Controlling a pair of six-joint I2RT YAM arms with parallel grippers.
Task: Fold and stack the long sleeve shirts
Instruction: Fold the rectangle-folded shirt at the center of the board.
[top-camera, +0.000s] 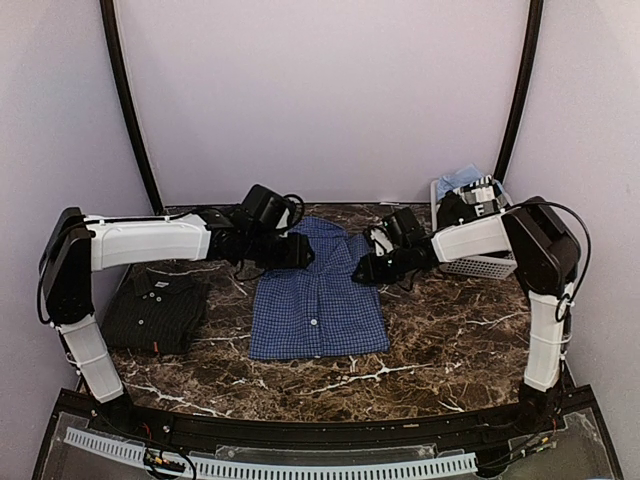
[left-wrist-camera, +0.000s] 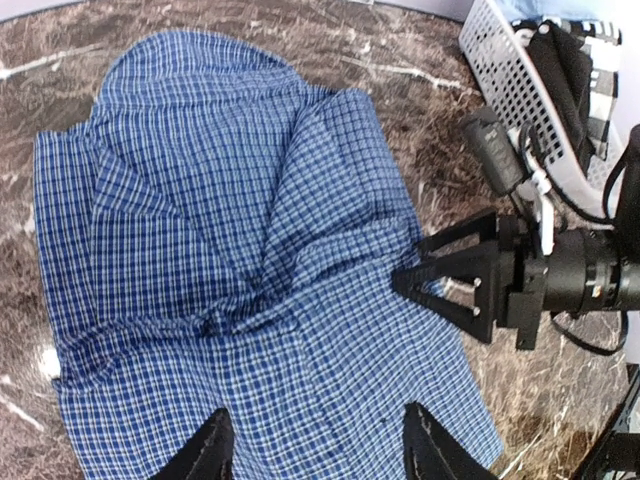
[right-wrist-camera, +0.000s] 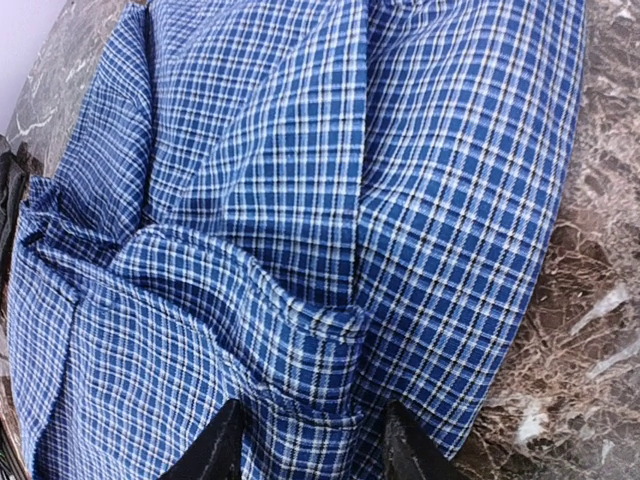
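The blue checked shirt (top-camera: 318, 300) lies in the middle of the table, its upper part rumpled. It fills the left wrist view (left-wrist-camera: 230, 250) and the right wrist view (right-wrist-camera: 300, 200). My left gripper (top-camera: 300, 250) is over the shirt's upper left, its fingers (left-wrist-camera: 212, 452) partly open with flat cloth between them. My right gripper (top-camera: 365, 268) is at the shirt's upper right edge. Its fingers (right-wrist-camera: 218, 448) stand apart, pressed into the cloth with a raised fold between them. The near-black shirt (top-camera: 158, 310) lies folded at the left.
A white slatted basket (top-camera: 480, 265) with clothes in it stands at the back right, behind the right arm; it also shows in the left wrist view (left-wrist-camera: 520, 70). Bare marble table (top-camera: 460, 340) lies in front of and to the right of the blue shirt.
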